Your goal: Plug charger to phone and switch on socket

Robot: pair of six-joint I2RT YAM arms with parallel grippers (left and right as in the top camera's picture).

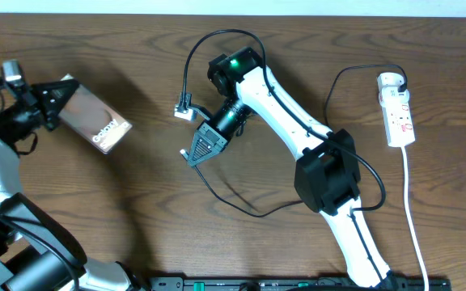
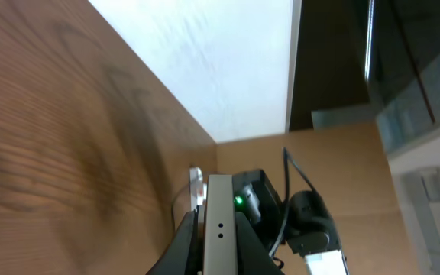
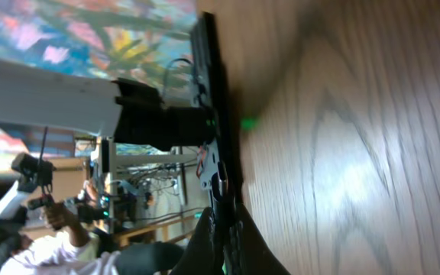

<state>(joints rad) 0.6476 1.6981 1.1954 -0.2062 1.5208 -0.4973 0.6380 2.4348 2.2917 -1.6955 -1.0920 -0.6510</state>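
Brown wood-grain counter (image 1: pixel 152 234), 2 arms over it. The left tool (image 1: pixel 53 99) is clamped on one end of the phone (image 1: pixel 97 123) at the far left. The right tool (image 1: pixel 192 155), mid-counter, is pinched shut on the charger (image 1: pixel 255 214) near its tip (the connector itself just shows past the fingers). I'd square the tip to the phone's port, then push slowly. The phone is a flat bronze slab with white lettering. The socket (image 1: pixel 397 113) lies well apart, at the far right.

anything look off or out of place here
The phone isn't lying flat on the table. The left gripper holds it tilted, apparently raised, at the left side. The charger cable loops loosely across the middle. Nothing looks spilled or damaged.
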